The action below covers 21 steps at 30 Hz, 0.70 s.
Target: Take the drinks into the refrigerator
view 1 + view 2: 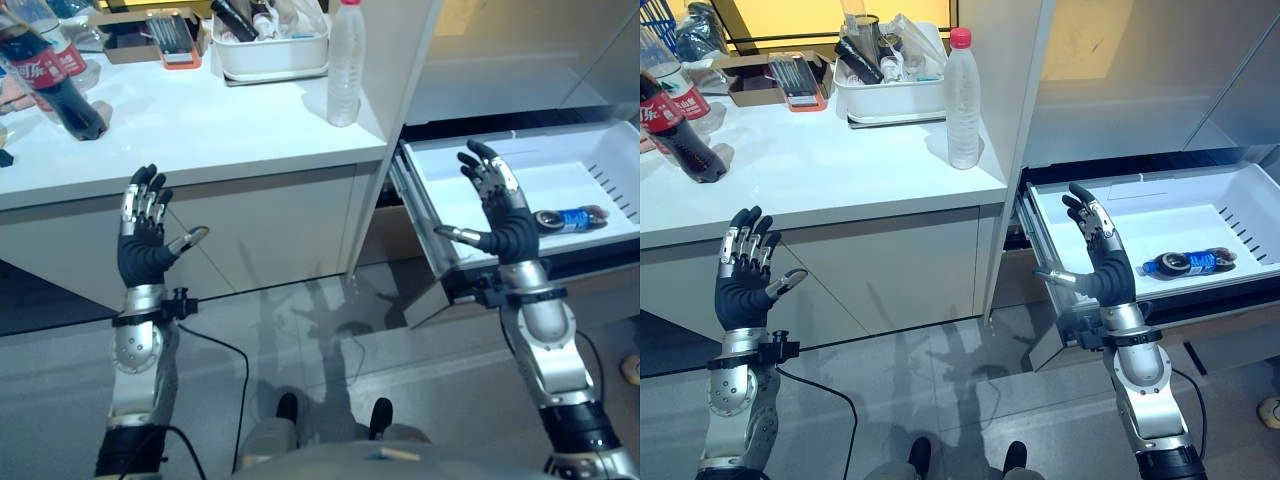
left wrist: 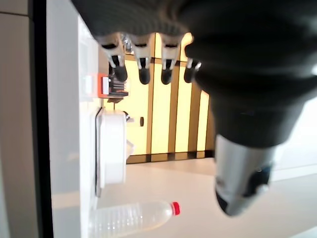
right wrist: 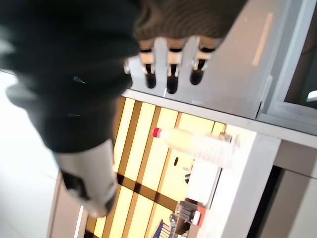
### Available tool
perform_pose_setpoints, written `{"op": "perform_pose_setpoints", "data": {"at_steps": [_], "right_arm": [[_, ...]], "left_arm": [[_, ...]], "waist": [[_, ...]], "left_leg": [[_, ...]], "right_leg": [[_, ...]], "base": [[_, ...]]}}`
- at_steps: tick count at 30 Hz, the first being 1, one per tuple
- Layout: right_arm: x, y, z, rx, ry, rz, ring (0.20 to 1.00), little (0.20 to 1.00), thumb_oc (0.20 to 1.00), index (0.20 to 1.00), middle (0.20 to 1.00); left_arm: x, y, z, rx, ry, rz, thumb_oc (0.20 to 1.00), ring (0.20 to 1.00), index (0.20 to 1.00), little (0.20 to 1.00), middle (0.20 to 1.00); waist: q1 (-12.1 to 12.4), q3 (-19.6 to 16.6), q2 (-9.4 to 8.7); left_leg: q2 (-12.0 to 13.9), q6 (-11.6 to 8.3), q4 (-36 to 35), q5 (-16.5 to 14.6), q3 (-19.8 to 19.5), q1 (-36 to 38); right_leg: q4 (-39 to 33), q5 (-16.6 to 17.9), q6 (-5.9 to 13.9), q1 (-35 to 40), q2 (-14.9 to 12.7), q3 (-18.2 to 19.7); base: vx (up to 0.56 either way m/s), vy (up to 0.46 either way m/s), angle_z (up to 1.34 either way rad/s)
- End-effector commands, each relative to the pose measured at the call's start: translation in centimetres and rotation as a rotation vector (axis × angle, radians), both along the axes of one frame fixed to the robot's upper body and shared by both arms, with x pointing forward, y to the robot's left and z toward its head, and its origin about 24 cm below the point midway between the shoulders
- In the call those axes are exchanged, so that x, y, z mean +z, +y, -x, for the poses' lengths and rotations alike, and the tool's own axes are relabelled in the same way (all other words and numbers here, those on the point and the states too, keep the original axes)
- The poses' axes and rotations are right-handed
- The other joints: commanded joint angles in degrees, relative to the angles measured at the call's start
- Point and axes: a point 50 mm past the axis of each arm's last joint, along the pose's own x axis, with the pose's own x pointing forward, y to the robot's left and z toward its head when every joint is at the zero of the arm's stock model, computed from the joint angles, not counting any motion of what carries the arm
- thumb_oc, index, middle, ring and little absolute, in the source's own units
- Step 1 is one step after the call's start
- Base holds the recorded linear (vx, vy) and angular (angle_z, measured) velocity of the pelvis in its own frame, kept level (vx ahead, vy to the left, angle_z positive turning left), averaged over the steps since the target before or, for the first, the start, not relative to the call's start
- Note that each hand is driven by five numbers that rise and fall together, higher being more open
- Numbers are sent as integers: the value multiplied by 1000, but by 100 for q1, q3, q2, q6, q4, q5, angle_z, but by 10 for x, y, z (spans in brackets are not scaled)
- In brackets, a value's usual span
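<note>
One blue-labelled bottle (image 1: 568, 219) lies in the open drawer (image 1: 455, 160); left of the drawer, on the tabletop (image 1: 180, 125), a clear bottle (image 1: 345, 62) and a cola bottle (image 1: 50, 75) wait. Left hand (image 1: 142, 240) and right hand (image 1: 500, 215) are spread open, empty.

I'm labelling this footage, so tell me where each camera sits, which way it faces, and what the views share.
Left eye view: on the head, looking down at the white counter, the open drawer, and both raised open hands, left hand, right hand.
Right eye view: beside it, same scene.
Left wrist view: along the left hand towards the counter edge.
Right wrist view: along the right hand.
Shared: the clear bottle appears in all four.
</note>
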Motion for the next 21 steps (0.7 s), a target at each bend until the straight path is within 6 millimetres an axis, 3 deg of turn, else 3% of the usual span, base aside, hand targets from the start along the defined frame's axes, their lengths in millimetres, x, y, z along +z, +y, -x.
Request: {"op": "perform_pose_setpoints", "data": {"at_steps": [1, 12, 21], "right_arm": [[20, -9, 2, -41, -130, -29, 1000, 1000, 1000, 1000, 1000], [19, -12, 2, -52, -117, -30, 1000, 1000, 1000, 1000, 1000], [26, -17, 3, -51, -140, -57, 1000, 1000, 1000, 1000, 1000]], "left_arm": [[33, -7, -2, -52, -157, -66, 1000, 1000, 1000, 1000, 1000], [32, -10, -7, -73, -144, -54, 1000, 1000, 1000, 1000, 1000], [32, -5, -28, -46, -85, -96, 1000, 1000, 1000, 1000, 1000]], "waist": [[-22, -130, 14], [-89, -215, 15], [-230, -204, 63]], "left_leg": [[-265, 371, 88, -361, -194, 75], [-227, 370, 16, -388, -100, 197], [-158, 348, -32, -410, 42, 280]], "right_leg": [[905, -793, -36, -42, 0, -164], [811, -774, -38, 24, 45, -44], [818, -804, -57, -4, 106, 114]], "base": [[7, 2, -7], [7, 1, -7], [14, -3, -7]]}}
